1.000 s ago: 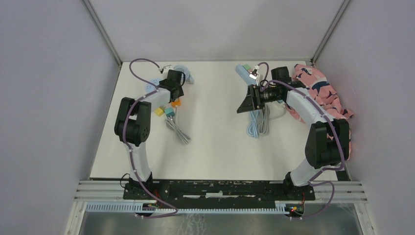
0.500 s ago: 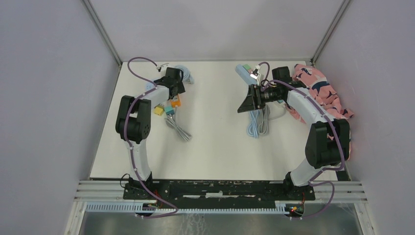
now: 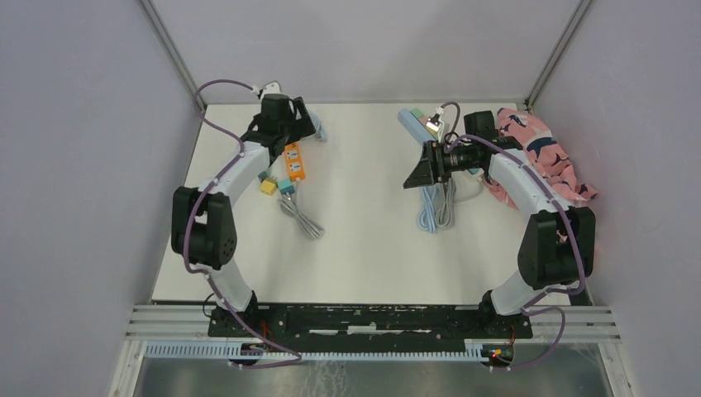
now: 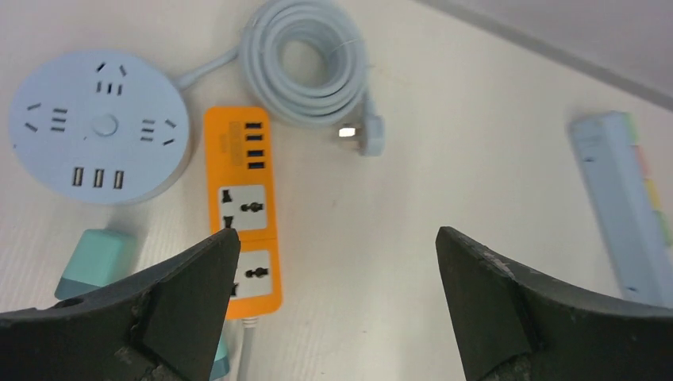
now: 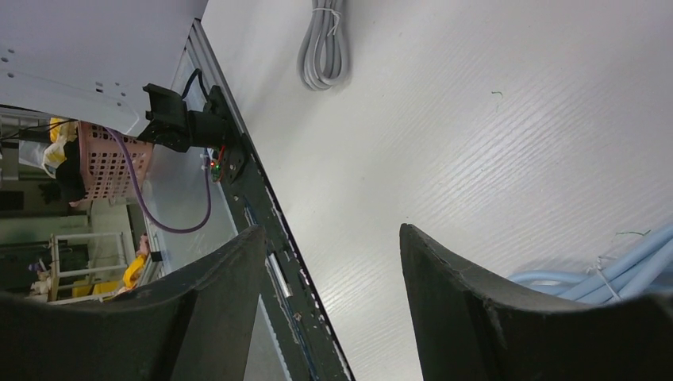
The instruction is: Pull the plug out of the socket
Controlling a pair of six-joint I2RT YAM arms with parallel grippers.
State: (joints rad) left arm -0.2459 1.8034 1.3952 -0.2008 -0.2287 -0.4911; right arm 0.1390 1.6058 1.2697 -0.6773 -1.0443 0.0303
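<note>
An orange socket strip lies at the back left, and every outlet on the orange socket strip shows bare. A teal plug block rests on the table to its left, apart from it. Another teal block and a yellow one sit at the strip's near end. My left gripper hovers above the strip, and the left gripper is wide open with nothing between its fingers. My right gripper hangs open and empty over mid-table, and in its own view the right gripper faces the table's near edge.
A round pale-blue socket hub lies to the left of the strip, and a coiled white cable lies behind it. A light-blue power strip sits at the back centre, with a blue cable bundle near it. There is a grey cable bundle and, at the right, a pink cloth.
My left gripper opened wide, rose and swung toward the back wall, uncovering the orange strip. The right arm barely moved.
</note>
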